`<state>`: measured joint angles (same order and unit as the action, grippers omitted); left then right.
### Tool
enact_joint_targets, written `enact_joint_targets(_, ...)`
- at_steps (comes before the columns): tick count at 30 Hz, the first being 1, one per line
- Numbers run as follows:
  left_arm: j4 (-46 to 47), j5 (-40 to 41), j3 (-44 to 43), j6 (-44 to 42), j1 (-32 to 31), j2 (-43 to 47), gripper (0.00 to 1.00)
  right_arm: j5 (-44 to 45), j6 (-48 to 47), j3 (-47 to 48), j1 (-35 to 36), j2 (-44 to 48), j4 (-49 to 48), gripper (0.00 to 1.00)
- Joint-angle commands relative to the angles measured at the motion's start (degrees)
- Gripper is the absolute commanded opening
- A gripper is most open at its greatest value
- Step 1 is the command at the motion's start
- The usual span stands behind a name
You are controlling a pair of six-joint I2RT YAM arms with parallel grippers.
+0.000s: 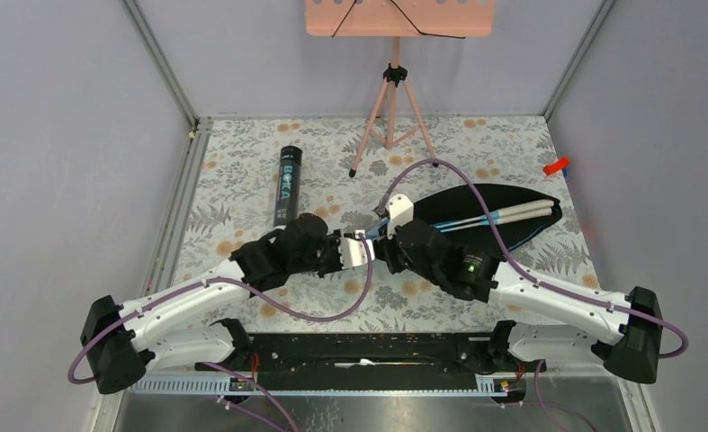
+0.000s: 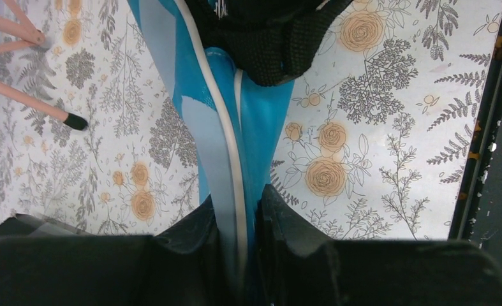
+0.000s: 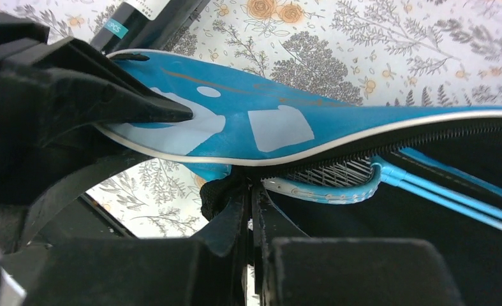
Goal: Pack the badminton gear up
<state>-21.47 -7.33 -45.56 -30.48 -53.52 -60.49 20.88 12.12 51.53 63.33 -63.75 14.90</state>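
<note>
The blue bag (image 1: 476, 200) lies open at centre right, its black lining up. Two light-blue-rimmed rackets (image 1: 503, 216) lie inside it, white handles to the right. In the right wrist view their rims (image 3: 337, 190) show just inside the bag's zip edge. My left gripper (image 1: 361, 250) is shut on the bag's blue flap (image 2: 261, 115) at its white-piped edge. My right gripper (image 1: 388, 241) is shut on the pull of the bag's zip (image 3: 226, 191). The black tube (image 1: 287, 184) lies on the table to the left. No shuttlecocks are in view.
The pink tripod stand (image 1: 390, 99) stands at the back centre; one foot shows in the left wrist view (image 2: 76, 121). A small red thing (image 1: 556, 166) lies at the right wall. Grey walls enclose the flowered table (image 1: 242, 171).
</note>
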Motion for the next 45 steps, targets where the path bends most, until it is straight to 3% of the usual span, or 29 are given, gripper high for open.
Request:
enact_joint_targets(1,-7.3,0.4,1.5,-2.2,0.3,3.2,0.00,11.0,4.0,-2.5,-8.3,3.2,13.8,0.00)
enact_joint_targets(7,-8.7,1.8,2.2,-4.6,0.6,4.5,0.00,6.7,0.4,-5.7,-15.5,7.1,15.3,0.00)
enact_joint_targets(11,-10.5,1.3,2.0,-7.0,2.0,5.4,0.00,-9.1,-9.4,-5.9,-16.2,8.4,16.1,0.00)
enact_joint_targets(13,-11.2,1.3,2.2,-8.1,2.4,5.8,0.00,-12.0,-14.8,-6.1,-16.2,8.4,17.6,0.00)
enact_joint_targets(18,-12.3,1.3,2.6,-9.3,2.7,7.1,0.00,0.4,-14.7,-1.7,-16.3,5.0,24.7,0.00)
enact_joint_targets(22,-12.2,1.1,2.5,-9.0,2.6,7.6,0.00,12.1,-0.2,6.0,-16.3,-1.8,33.8,0.00)
enact_joint_targets(25,-11.5,1.9,2.7,-8.7,2.6,7.5,0.00,12.9,8.6,9.9,-16.3,-6.0,38.9,0.00)
enact_joint_targets(31,-10.5,3.9,3.7,-8.4,4.0,8.3,0.00,10.5,6.9,6.1,-16.8,-5.6,37.8,0.00)
enact_joint_targets(34,-9.1,4.7,4.3,-8.5,5.9,8.6,0.00,3.7,2.3,3.9,-17.3,-3.0,35.3,0.00)
enact_joint_targets(39,-7.6,4.3,4.9,-11.1,11.1,9.7,0.00,-12.7,-16.6,1.9,-17.4,2.8,27.8,0.00)
enact_joint_targets(45,-7.2,1.9,6.3,-11.8,14.1,10.9,0.00,-6.0,-28.2,0.3,-21.0,2.2,25.8,0.00)
